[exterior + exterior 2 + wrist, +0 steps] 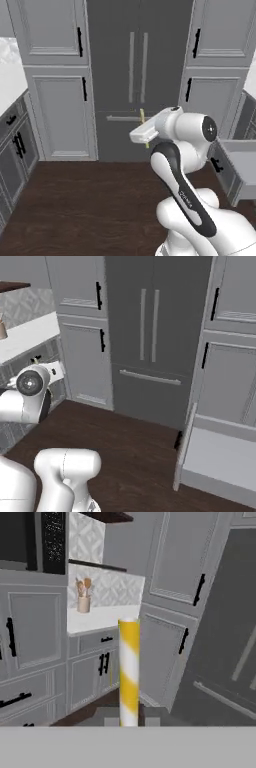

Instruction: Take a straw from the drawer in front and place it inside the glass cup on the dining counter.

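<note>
My gripper (144,131) is shut on the straw (142,117), a thin yellow stick that pokes out above and below the hand, held up in the air in front of the dark fridge. In the hand view the straw (129,667) shows yellow and white stripes and stands upright between my two fingertips (109,716). The drawer (243,167) stands pulled open at the right, with a plain grey inside (222,453) and a black bar handle (216,165). The glass cup and the dining counter are out of view.
A dark grey double-door fridge (137,75) stands straight ahead, flanked by tall grey cabinets (62,115). To the left is a marble worktop (100,618) with a utensil jar (83,598) and patterned tiles behind. Dark wood floor (85,200) lies open between.
</note>
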{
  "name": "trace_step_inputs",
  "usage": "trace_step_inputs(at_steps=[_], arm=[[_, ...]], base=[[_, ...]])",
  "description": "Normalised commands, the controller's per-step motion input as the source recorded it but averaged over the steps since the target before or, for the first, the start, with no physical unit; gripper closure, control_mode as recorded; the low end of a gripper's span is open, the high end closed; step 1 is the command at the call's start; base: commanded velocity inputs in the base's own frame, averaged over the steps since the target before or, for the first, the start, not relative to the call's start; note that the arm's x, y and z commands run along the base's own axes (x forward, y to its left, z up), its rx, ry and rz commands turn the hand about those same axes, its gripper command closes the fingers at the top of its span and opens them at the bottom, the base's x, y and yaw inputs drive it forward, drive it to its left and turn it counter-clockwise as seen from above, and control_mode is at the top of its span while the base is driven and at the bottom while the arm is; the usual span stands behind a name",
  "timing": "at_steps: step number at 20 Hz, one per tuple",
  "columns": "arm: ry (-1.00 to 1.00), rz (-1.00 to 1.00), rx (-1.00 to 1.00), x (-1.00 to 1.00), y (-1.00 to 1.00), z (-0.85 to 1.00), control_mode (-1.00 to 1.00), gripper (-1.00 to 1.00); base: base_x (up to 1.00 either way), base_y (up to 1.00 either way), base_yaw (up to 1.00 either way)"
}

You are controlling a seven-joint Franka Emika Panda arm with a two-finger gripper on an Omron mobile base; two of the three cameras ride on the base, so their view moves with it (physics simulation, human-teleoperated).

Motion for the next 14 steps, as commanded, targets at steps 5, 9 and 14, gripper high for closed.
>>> trace_step_inputs(at_steps=[5,9,14], arm=[[0.00,0.00,0.00,0.00,0.00,0.00,1.00,1.00],[0.00,0.00,0.00,0.00,0.00,0.00,1.00,1.00],[0.00,0.00,0.00,0.00,0.00,0.00,1.00,1.00]], base=[[-0.11,0.69,0.71],[-0.48,0.35,0.68],[-0.62,0.12,0.70]])
